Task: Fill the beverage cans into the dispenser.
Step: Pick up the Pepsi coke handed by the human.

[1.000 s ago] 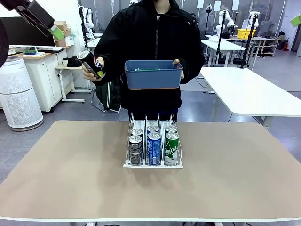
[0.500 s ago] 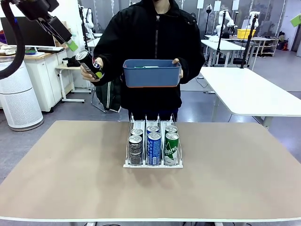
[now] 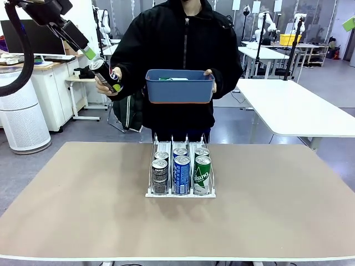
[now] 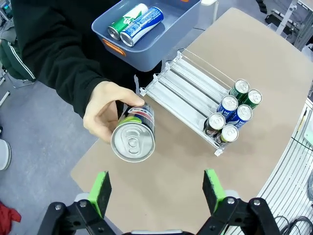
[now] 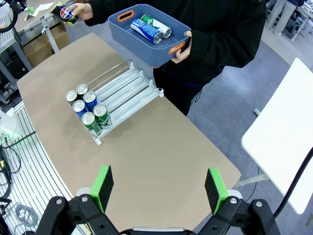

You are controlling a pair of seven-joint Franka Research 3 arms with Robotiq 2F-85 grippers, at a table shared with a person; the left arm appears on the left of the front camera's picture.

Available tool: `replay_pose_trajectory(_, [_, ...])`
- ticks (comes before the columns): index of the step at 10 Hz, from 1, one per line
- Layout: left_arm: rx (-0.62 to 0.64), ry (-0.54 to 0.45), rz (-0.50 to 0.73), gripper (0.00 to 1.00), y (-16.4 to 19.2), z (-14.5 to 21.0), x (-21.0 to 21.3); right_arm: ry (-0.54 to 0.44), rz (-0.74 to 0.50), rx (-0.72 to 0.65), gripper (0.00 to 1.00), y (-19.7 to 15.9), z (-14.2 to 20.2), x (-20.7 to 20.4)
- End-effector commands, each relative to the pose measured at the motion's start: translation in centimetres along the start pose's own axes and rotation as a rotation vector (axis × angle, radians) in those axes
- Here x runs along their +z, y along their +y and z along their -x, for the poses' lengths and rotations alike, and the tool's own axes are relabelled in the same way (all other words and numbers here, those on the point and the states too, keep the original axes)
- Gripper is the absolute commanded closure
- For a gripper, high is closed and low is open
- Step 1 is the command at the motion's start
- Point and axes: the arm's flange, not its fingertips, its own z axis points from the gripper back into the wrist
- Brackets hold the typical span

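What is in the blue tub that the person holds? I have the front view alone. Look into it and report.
Observer: The left wrist view looks down into the tub. Two cans lie on their sides in it, a green can and a blue can.
Operator: Now check the left gripper against the can in the person's hand.
Observer: The left gripper is open. The hand holds out a black can with its silver top turned toward the gap, apart from both pads.
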Motion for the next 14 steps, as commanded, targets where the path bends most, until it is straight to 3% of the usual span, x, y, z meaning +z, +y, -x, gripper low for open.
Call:
replay_pose_trajectory(1, [-0.024, -0.051, -0.065, 0.0, -0.7, 0.0, 0.5, -0.01, -0.008, 0.001, 0.0, 0.1, 0.1, -0.1])
replay_pose_trajectory(5, [-0.092, -0.061, -0.09, 0.0, 0.4, -0.7, -2.2, -0.01, -0.008, 0.001, 0.0, 0.1, 0.1, -0.1])
replay_pose_trajectory(14, [-0.091, -0.065, 0.044, 0.0, 3.2, 0.7, -6.9, -0.01, -0.008, 0.001, 0.0, 0.1, 0.1, -0.1])
